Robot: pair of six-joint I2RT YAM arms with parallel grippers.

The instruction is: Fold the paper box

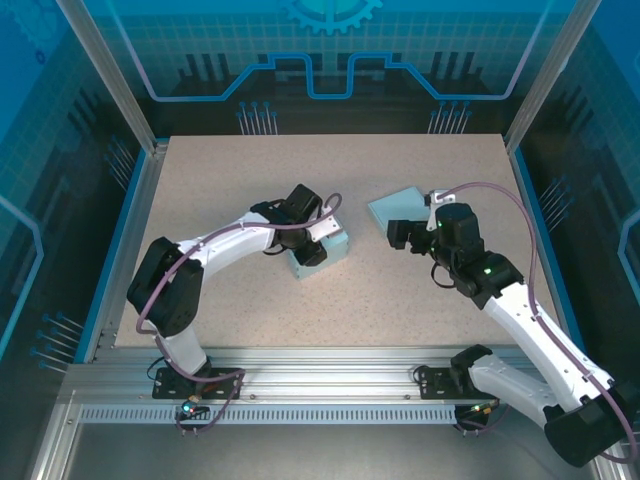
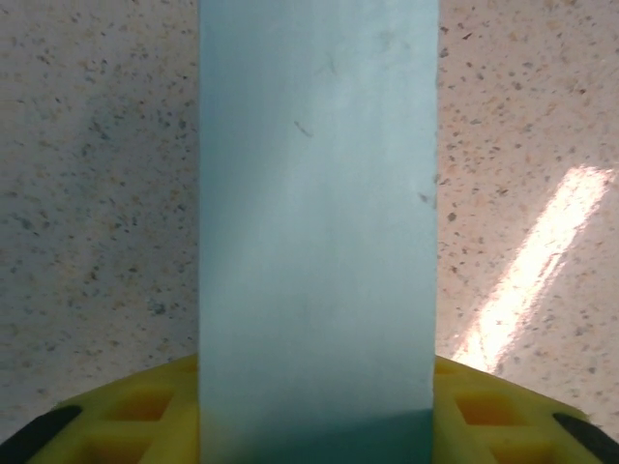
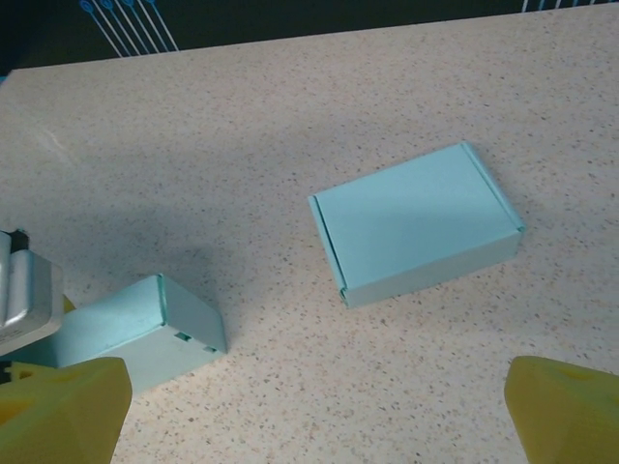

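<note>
Two pale-blue paper boxes lie on the speckled table (image 1: 250,180). The centre box (image 1: 338,252) is in the middle of the surface. The far box (image 1: 400,205) sits well apart from it, further back and to the right.

(a) Left gripper (image 1: 315,245). In my left wrist view one long panel of the centre box fills the gap, and the yellow fingers (image 2: 126,416) meet both of its side edges. I read this as a pinch across the box's narrow width. What the grip is there to do, and whether any flap remains loose, I cannot tell.

(b) Right gripper (image 3: 314,416). The jaws are spread wide and hold nothing. They hover near the far box (image 3: 416,227), which looks fully closed with its lid flat. Its camera also shows the centre box (image 3: 145,329) lying tilted on one side.

(c) Pose. The left arm bends at a low elbow near its base. Its forearm runs out to table centre and the wrist pitches down over the box. The right arm stretches diagonally away from its base, with the wrist angled leftward.
</note>
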